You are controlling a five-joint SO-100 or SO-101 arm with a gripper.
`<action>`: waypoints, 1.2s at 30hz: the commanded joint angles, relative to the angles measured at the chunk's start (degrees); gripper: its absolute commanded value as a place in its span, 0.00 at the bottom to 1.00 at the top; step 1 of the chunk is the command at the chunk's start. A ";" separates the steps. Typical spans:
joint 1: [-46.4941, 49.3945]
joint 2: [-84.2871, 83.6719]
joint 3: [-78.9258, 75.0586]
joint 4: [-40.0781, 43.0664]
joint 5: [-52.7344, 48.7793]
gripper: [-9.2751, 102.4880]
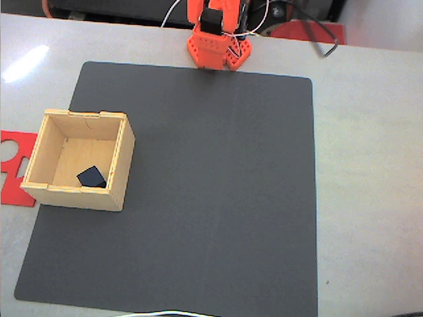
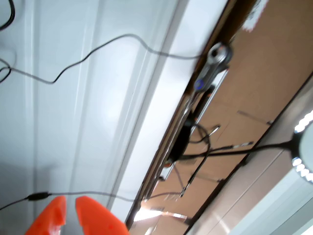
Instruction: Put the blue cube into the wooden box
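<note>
In the fixed view, the small dark navy-blue cube (image 1: pixel 92 177) lies inside the pale plywood square box (image 1: pixel 121 158), on its floor and close to the lower wall, a little right of the middle. It sits turned, with one corner pointing toward the bottom of the frame. The wooden box stands at the left edge of the dark grey square mat (image 1: pixel 218 198), in the middle left of the frame, and its left side partly covers a flat red cut-out shape (image 1: pixel 13 165). The orange base of the arm (image 1: pixel 218 49) is at the top centre, well apart from the box.

In the wrist view, the two orange fingers of the gripper (image 2: pixel 71 215) show at the lower left of the frame. They stand slightly apart with a narrow gap between them, and nothing is held between them. The camera looks away from the table (only cables and blurred surfaces are behind the fingers).

Judging from this, the cube already rests in the box, so the task looks finished. The cube seems light and stiff, with matte faces that should not slip much. If it needed to be picked again, two opposite flat faces would be the best hold, coming from above, because the box walls are close.
</note>
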 commanded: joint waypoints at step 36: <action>-6.06 86.66 138.08 -37.62 -1.05 0.08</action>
